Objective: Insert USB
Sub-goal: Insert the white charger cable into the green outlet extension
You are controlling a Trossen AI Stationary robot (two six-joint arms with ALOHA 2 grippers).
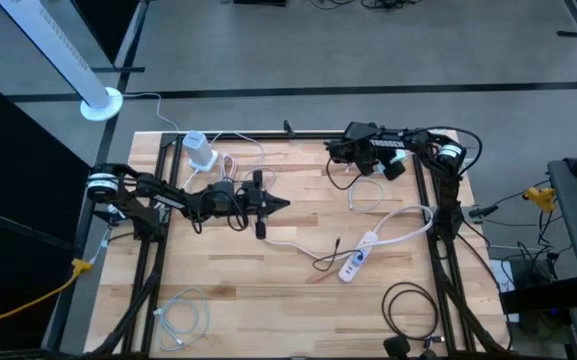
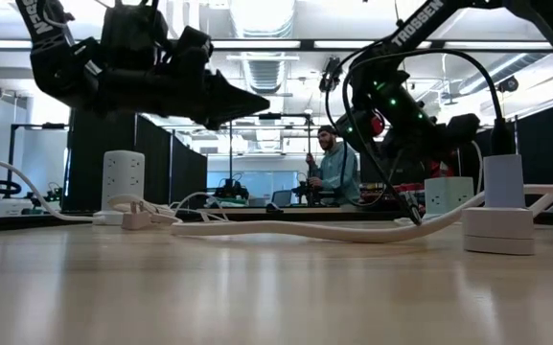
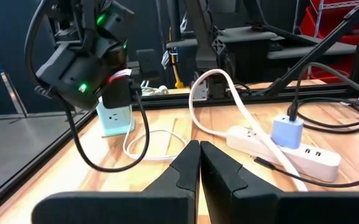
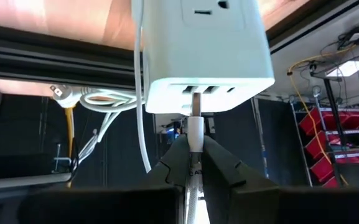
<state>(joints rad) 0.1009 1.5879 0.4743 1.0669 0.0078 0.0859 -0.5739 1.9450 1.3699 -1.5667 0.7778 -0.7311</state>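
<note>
A white charger block [image 4: 201, 43] stands near the table's far edge [image 1: 370, 166], its row of USB ports facing my right gripper [image 4: 195, 146]. That gripper is shut on a white USB plug [image 4: 195, 127], whose metal tip is at the leftmost port in the right wrist view. The left wrist view shows the same block [image 3: 114, 118] just below the right gripper [image 3: 118, 99]. My left gripper [image 1: 280, 205] hovers shut above the table's middle [image 3: 200, 146], touching nothing. My right gripper pinches the USB plug's white body [image 4: 195, 134] between its two fingers, which lie along the plug. The plug's metal tip [image 4: 196, 102] is at the block's leftmost port. Its white cable [image 4: 191, 186] runs back between the fingers. In the left wrist view the gripper comes at the block from above.
A white power strip [image 1: 360, 255] with a pale blue charger [image 3: 289, 130] lies right of centre, its cord looping to the far side. A second white block [image 1: 200, 150] stands far left. Coiled cables lie near left [image 1: 183, 315] and near right [image 1: 408, 305]. A person [image 2: 334, 163] stands in the room behind.
</note>
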